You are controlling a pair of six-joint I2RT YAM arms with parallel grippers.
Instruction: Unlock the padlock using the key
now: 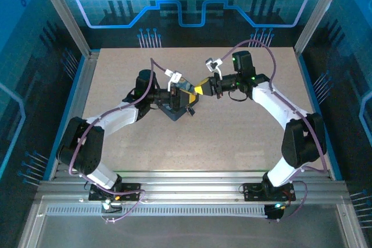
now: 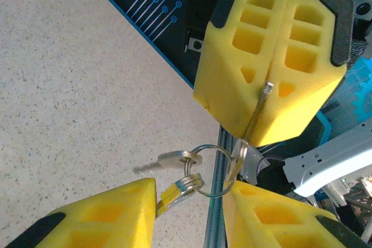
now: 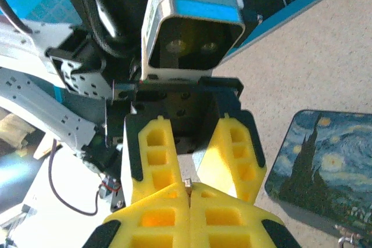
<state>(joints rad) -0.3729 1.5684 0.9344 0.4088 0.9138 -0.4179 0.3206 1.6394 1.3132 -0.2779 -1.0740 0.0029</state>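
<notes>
The key [image 2: 260,110] is a thin silvery blade pinched between the yellow fingers [image 2: 267,56] of my right gripper [image 3: 189,193], which is shut on it; its metal tip [image 3: 188,185] pokes out between the pads. From the key hangs a wire ring [image 2: 212,169] with two more small keys [image 2: 174,158]. The ring dangles between the spread fingers of my open left gripper [image 2: 192,197]. Both grippers meet nose to nose above the table's middle, left [image 1: 187,92], right [image 1: 203,88]. A small metal bit [image 3: 347,240] at the box's edge could be the padlock; I cannot tell.
A dark blue swirl-patterned box [image 3: 325,166] lies flat on the speckled table [image 2: 70,97], right under the two grippers [image 1: 177,110]. Blue-lit enclosure walls [image 1: 186,4] and aluminium rails [image 1: 75,85] border the table.
</notes>
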